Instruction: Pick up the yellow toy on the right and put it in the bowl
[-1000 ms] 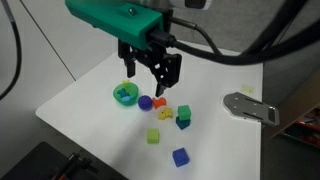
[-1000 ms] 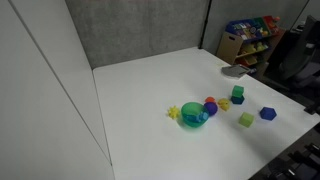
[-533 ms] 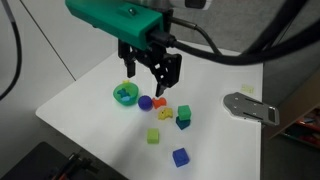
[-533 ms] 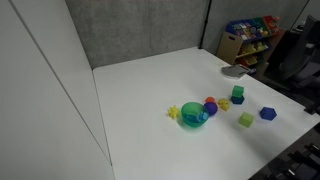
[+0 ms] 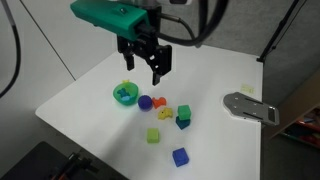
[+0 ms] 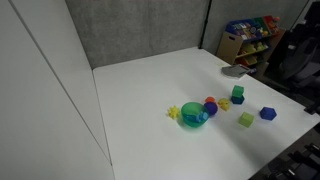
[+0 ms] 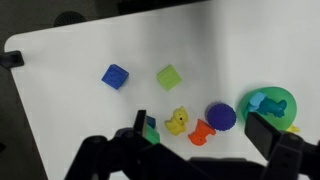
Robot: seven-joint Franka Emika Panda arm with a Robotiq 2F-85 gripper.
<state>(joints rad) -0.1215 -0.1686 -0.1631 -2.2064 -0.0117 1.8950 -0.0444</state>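
Gripper (image 5: 143,73): above the bench (image 5: 90,115), jaws apart, nothing between them.

Yellow toy (image 7: 178,122): on the bench, just beside the orange toy (image 7: 200,132), with the green cube (image 7: 149,125) on its other side and the purple ball (image 7: 221,116) near.

Bowl (image 7: 286,96): beyond the ball, holding a blue piece.

Hazards, as judged:
- Closing jaws may catch or knock the crowded neighbours.
- The ball may roll if nudged.
- A second yellow piece (image 6: 173,112) beside the bowl invites a wrong pick.
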